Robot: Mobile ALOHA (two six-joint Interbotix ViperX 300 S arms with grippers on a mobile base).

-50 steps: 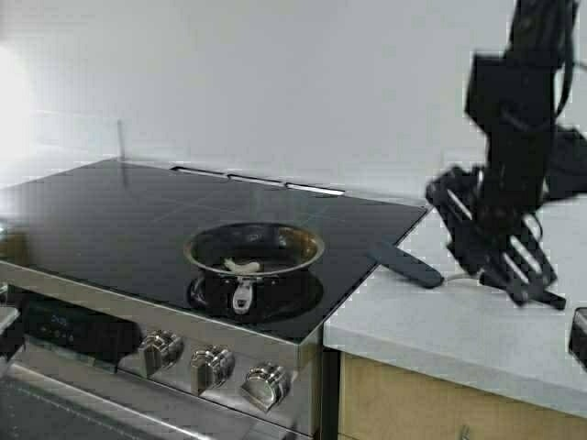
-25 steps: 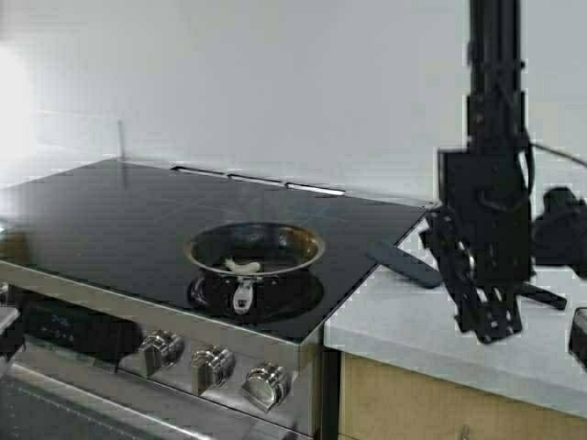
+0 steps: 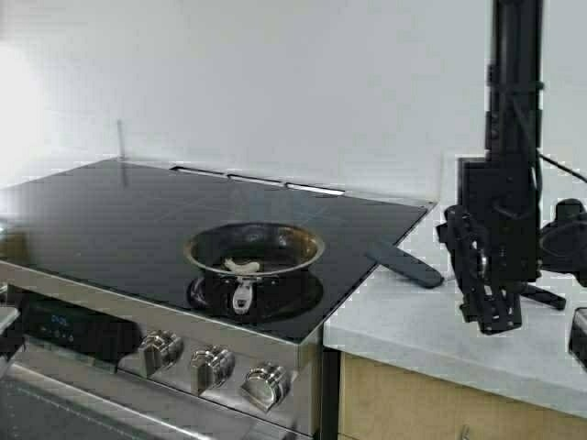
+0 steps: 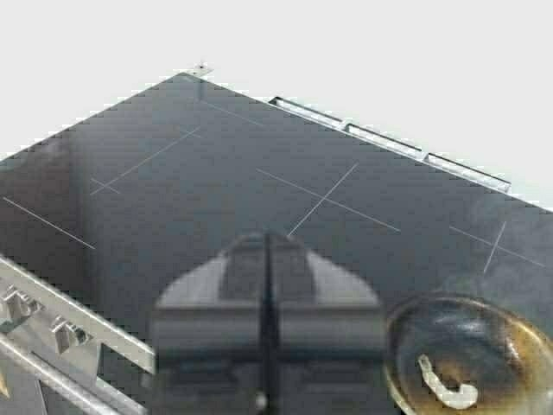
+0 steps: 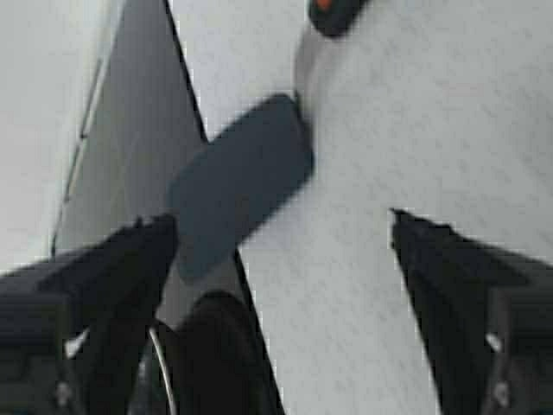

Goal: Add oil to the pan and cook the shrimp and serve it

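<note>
The small steel pan [image 3: 254,257] sits at the front of the black cooktop [image 3: 110,211]. The pale curled shrimp [image 3: 240,266] lies inside it. In the left wrist view the pan [image 4: 471,363] and shrimp [image 4: 445,386] show just beside my left gripper [image 4: 266,240], which hovers shut and empty over the glass. My right gripper [image 3: 484,289] hovers, fingers nearer level than down, over the white counter [image 3: 431,321], right of the stove. Its jaws stand wide open with nothing between them [image 5: 281,216]. A dark grey spatula head [image 5: 238,186] lies just ahead of them at the counter's edge. The oil is out of view.
The spatula head [image 3: 404,264] rests across the seam between cooktop and counter. Stove knobs [image 3: 211,367] line the front panel. A black object [image 3: 578,335] sits at the counter's right edge. A white wall backs the stove.
My right arm has swung from a tilted pose to hanging straight down over the counter, then shifted slightly right. Pan, shrimp and spatula have not moved.
</note>
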